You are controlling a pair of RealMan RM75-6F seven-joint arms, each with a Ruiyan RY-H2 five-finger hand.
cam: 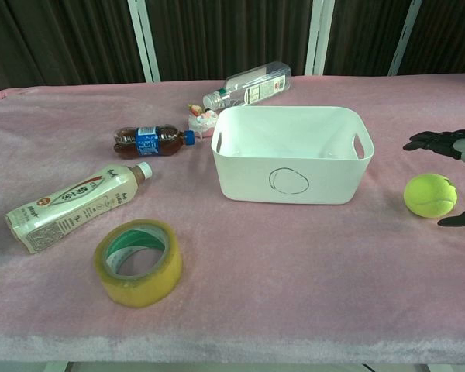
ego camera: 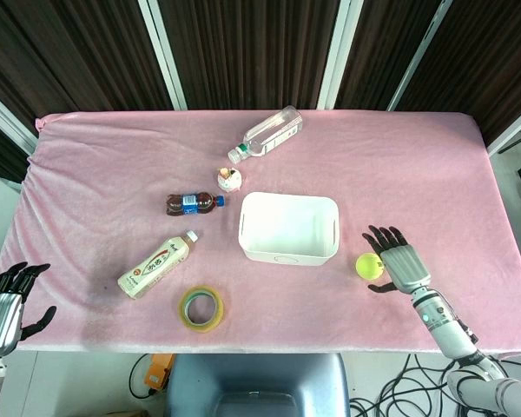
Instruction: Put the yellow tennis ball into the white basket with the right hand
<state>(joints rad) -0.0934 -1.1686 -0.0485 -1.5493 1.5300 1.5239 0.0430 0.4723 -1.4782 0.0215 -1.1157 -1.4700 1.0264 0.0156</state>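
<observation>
Your worktop (ego camera: 399, 156) carries the basket (ego camera: 289, 228) near centre. At its 4 o'clock lies the ball (ego camera: 369, 265), just beside the basket, not inside. Your right robot hand (ego camera: 398, 263) sits at the ball's 3 o'clock, fingers spread wide and empty, thumb at the ball's near side. It is far nearer than the left robot hand (ego camera: 4, 304), also open, off the worktop's 8 o'clock corner.

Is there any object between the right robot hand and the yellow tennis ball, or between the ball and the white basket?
Nothing visible blocks either path. The right robot hand is open right beside the yellow tennis ball, and only bare pink cloth separates the ball from the white basket.
</observation>
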